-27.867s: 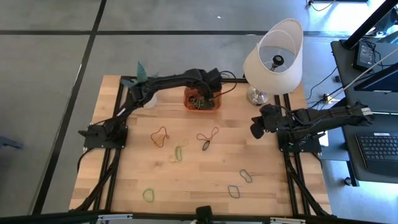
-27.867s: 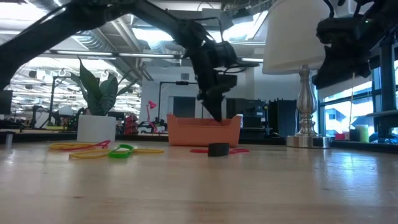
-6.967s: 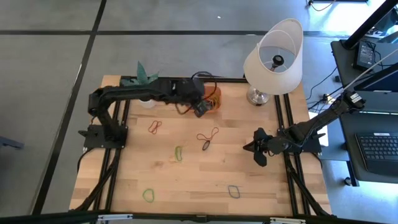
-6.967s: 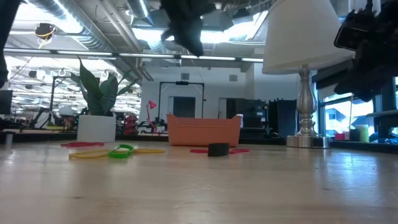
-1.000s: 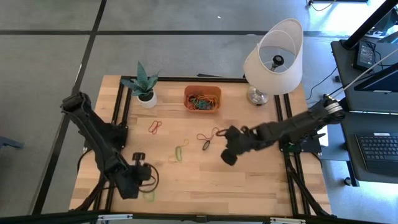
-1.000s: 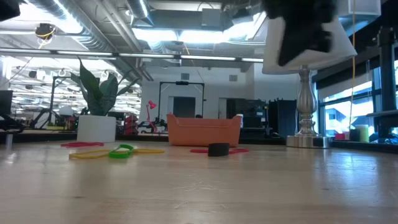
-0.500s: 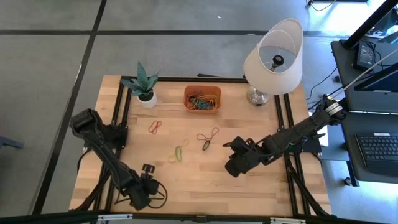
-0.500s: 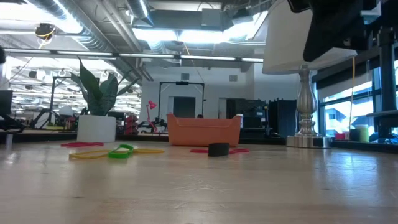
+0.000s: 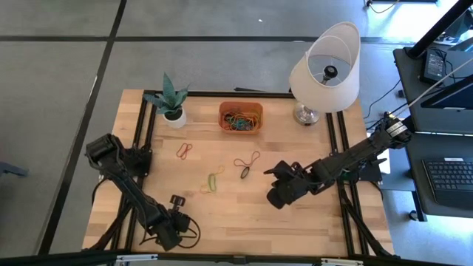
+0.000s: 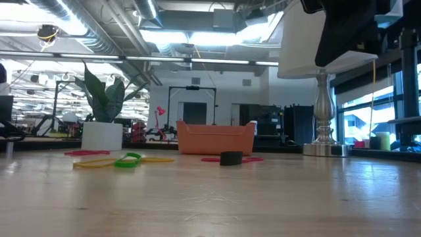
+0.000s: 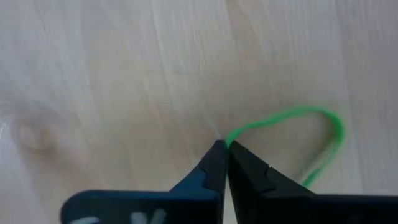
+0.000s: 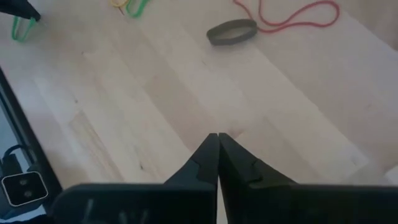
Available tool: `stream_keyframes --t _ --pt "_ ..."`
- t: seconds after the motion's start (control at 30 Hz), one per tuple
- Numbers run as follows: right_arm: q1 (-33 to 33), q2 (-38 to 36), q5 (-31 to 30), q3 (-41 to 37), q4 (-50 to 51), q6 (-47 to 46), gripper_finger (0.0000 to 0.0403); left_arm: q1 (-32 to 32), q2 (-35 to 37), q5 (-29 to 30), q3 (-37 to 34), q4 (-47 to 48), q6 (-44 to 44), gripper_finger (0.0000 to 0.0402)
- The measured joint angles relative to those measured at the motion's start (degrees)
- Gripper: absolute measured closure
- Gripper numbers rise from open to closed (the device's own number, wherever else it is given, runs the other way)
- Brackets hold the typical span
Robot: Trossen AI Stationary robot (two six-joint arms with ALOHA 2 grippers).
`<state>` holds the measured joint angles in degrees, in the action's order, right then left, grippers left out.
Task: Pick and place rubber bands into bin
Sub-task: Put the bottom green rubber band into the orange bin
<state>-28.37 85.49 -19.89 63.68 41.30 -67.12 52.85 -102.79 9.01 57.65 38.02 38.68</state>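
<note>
My left gripper (image 11: 222, 147) is down at the table's near left (image 9: 176, 230), shut on a green rubber band (image 11: 314, 124) that lies on the wood. My right gripper (image 12: 217, 135) hangs shut and empty over the table's middle right (image 9: 275, 199). Beyond it lie a black band (image 12: 231, 31), a red band (image 12: 292, 18) and a green-and-yellow band (image 9: 213, 179). Another red band (image 9: 183, 151) lies further left. The orange bin (image 9: 240, 118) at the far middle holds several bands. My left gripper pinches one end of the green loop (image 11: 231, 140) between its two fingertips, coming from above and pointing steeply down. The rest of the loop (image 11: 336, 134) lies slack on the table beyond the tips.
A white plant pot (image 9: 174, 118) stands left of the bin and a lamp (image 9: 325, 70) right of it at the far edge. Black rails run along both table sides (image 9: 344, 185).
My left gripper has come down toward the table near its front edge and now covers the green band in the high view. My right gripper has moved well in toward the table's middle and near edge and then held still.
</note>
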Motion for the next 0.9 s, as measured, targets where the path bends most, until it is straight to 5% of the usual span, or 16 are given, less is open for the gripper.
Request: stream_keyframes --t 0.27,0.47,0.73,0.9 --pt "1.32 0.0 -0.23 0.01 0.49 5.38 0.0396 -0.12 5.19 -0.09 -0.29 5.53 2.98 0.0399" --pt "0.93 0.0 -1.38 -3.6 -3.04 13.47 0.04 -0.81 13.81 5.89 -0.28 10.13 5.68 0.0399" --pt "0.87 -1.66 4.86 -22.24 -36.65 17.6 0.0401 -8.63 25.36 8.77 -0.26 10.27 3.46 0.0399" --pt "1.16 -6.85 5.04 -32.17 -47.69 20.78 0.0401 -19.64 29.48 3.31 0.45 9.96 -7.1 0.0399"
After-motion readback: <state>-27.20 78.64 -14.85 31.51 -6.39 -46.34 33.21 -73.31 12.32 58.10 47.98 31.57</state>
